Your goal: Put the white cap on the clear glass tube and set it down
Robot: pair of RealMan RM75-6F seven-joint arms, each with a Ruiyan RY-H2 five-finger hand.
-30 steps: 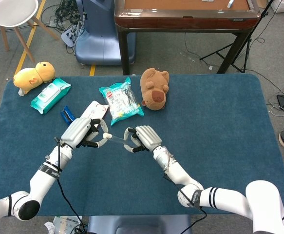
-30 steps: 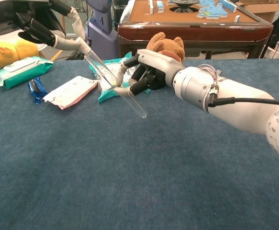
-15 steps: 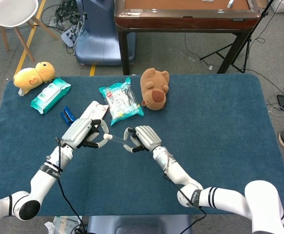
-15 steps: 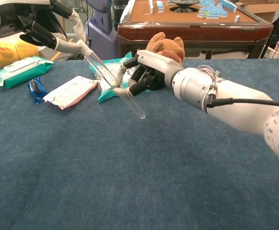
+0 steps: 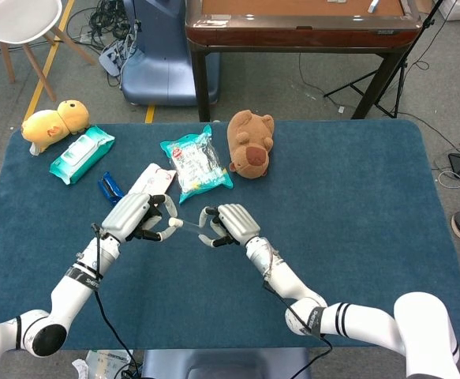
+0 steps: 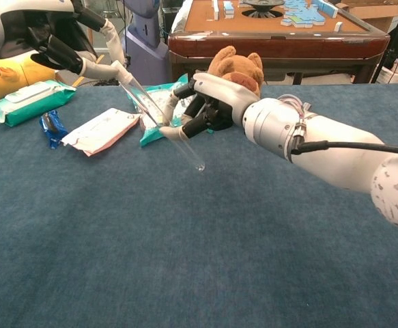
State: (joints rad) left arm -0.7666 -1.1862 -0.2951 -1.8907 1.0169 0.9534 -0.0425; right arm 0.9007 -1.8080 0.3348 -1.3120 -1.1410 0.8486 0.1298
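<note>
The clear glass tube (image 6: 183, 146) hangs tilted above the blue table, its closed end low and pointing toward me in the chest view. My right hand (image 6: 209, 102) pinches it around the middle. At the tube's upper end sits the white cap (image 6: 123, 71), pinched by the fingertips of my left hand (image 6: 52, 41). Whether the cap is fully seated on the tube cannot be told. From the head view the two hands face each other, left hand (image 5: 139, 217) and right hand (image 5: 226, 223), with the cap (image 5: 175, 223) and tube (image 5: 190, 226) bridging the gap.
Behind the hands lie a snack packet (image 5: 196, 164), a brown plush bear (image 5: 250, 142), a white pouch (image 5: 152, 180) and a blue wrapper (image 5: 108, 186). A teal wipes pack (image 5: 81, 153) and a yellow plush duck (image 5: 54, 121) are at the far left.
Both hands and the tube have barely moved in the chest view. The grips look the same.
</note>
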